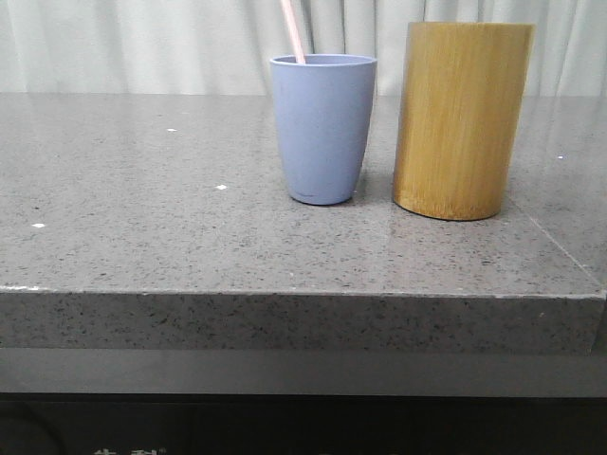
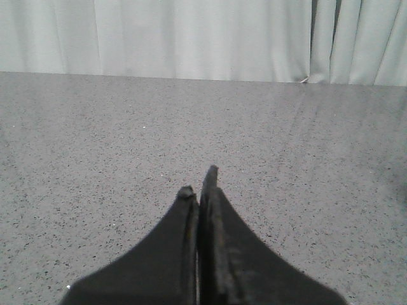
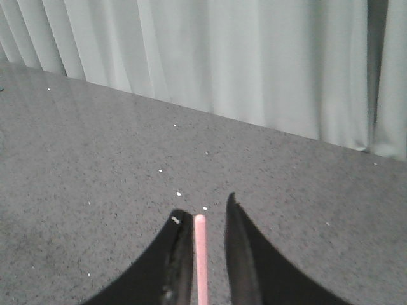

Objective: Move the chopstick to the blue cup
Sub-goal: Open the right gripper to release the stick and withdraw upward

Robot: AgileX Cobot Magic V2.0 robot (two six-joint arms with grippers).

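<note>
While chopstick lies between right hand fingers

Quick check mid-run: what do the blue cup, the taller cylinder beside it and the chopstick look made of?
Blue cup: matte, even lavender-blue, no glare; probably plastic or a fibre composite. Bamboo cylinder: yellow-brown with fine vertical grain, slight sheen; looks like bamboo. Chopstick: smooth, uniform pale pink; likely plastic, though painted wood is possible.

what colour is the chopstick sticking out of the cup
Pale pink. The chopstick shows best in the right wrist view, between the right gripper's fingers.
</note>
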